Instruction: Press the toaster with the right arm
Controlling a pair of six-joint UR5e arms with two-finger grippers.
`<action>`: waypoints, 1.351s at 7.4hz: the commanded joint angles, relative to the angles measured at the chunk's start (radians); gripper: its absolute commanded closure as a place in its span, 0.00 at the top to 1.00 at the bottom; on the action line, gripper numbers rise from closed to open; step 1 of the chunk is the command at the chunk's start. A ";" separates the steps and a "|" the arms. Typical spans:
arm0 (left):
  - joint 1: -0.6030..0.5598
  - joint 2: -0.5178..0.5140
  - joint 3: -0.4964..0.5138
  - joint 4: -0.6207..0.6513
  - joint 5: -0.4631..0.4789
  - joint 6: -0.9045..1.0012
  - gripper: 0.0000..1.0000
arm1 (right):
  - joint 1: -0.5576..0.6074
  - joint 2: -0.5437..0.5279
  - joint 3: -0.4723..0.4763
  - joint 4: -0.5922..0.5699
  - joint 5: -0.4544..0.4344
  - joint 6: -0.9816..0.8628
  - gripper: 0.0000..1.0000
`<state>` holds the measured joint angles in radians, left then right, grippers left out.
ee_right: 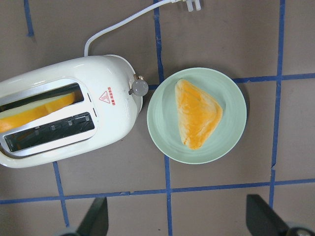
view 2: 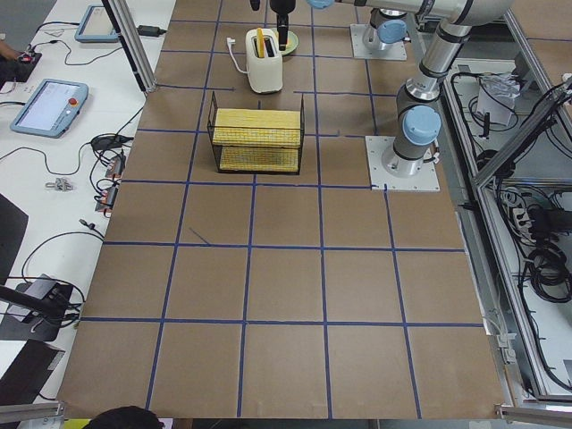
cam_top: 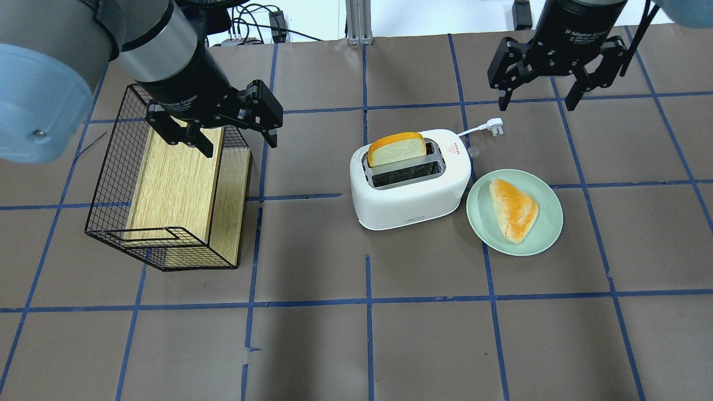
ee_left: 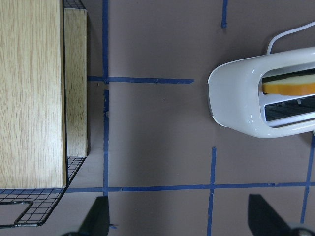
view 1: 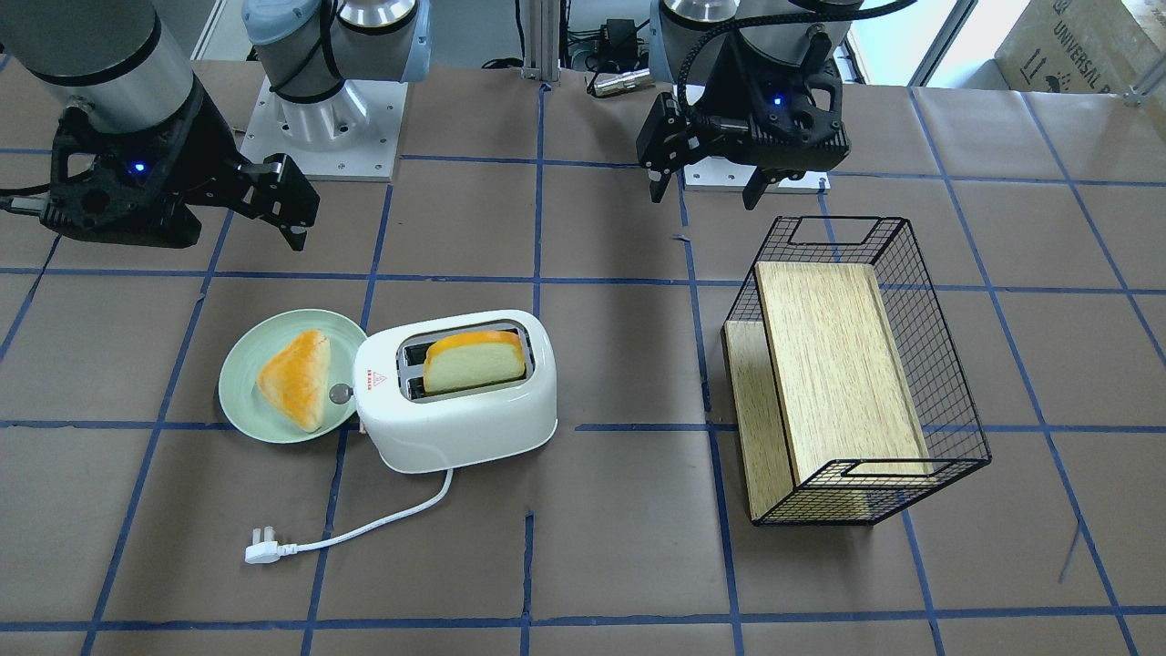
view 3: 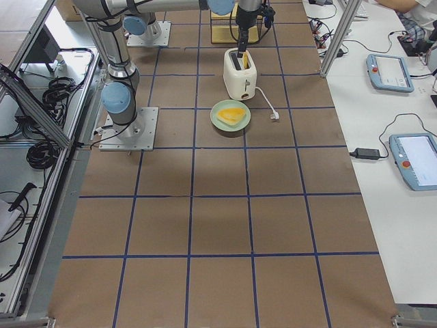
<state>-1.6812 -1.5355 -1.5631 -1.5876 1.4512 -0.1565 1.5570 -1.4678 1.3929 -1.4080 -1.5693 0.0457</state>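
Black wire basket (cam_top: 111, 167) lies on the left of the table with a wooden board (cam_top: 172, 184) inside it. The left gripper (cam_top: 240, 146) hangs over its far side, fingers wide apart, holding nothing. In the middle stands the white toaster (cam_top: 406, 203), with a bread slice (cam_top: 396, 150) poking out of one slot. Just beside it on the right, a green plate (cam_top: 548, 223) holds a bread triangle (cam_top: 513, 209). Far right, the right gripper (cam_top: 537, 106) hangs wide open and empty, apart from the toaster.

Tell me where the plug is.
In the front-facing view, the plug lies loose at lower left, just below the toaster and the plate, at the end of its white cord.
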 commanded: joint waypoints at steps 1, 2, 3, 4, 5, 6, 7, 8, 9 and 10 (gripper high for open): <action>0.000 0.000 0.000 0.000 0.000 0.000 1.00 | 0.000 0.004 0.000 0.001 0.002 -0.015 0.99; 0.000 0.000 0.000 0.000 0.000 0.000 1.00 | 0.000 -0.002 0.000 0.001 0.002 -0.012 0.97; 0.000 0.000 0.000 0.000 0.000 0.000 1.00 | 0.000 0.001 0.000 0.000 0.000 -0.012 0.97; 0.000 0.000 0.000 0.000 0.000 0.000 1.00 | 0.000 0.004 0.000 0.000 0.000 -0.012 0.92; 0.000 0.000 0.000 0.000 0.000 0.000 1.00 | 0.000 0.007 -0.003 -0.002 0.000 -0.013 0.82; 0.000 -0.001 0.000 0.000 0.000 0.000 1.00 | 0.000 0.007 -0.003 0.000 0.000 -0.015 0.59; 0.000 -0.002 -0.002 0.000 0.000 0.000 1.00 | 0.000 0.012 -0.003 -0.002 0.002 -0.015 0.31; 0.000 -0.002 -0.002 0.000 0.000 0.000 1.00 | 0.000 0.011 -0.006 -0.015 -0.011 -0.029 0.14; 0.000 -0.002 -0.002 0.000 0.000 0.000 1.00 | 0.000 0.011 -0.012 -0.031 -0.059 -0.135 0.11; 0.000 -0.002 -0.002 0.000 0.000 0.000 1.00 | 0.000 0.017 -0.011 -0.069 -0.061 -0.329 0.10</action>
<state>-1.6812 -1.5370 -1.5645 -1.5877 1.4511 -0.1565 1.5570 -1.4557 1.3834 -1.4410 -1.6110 -0.0990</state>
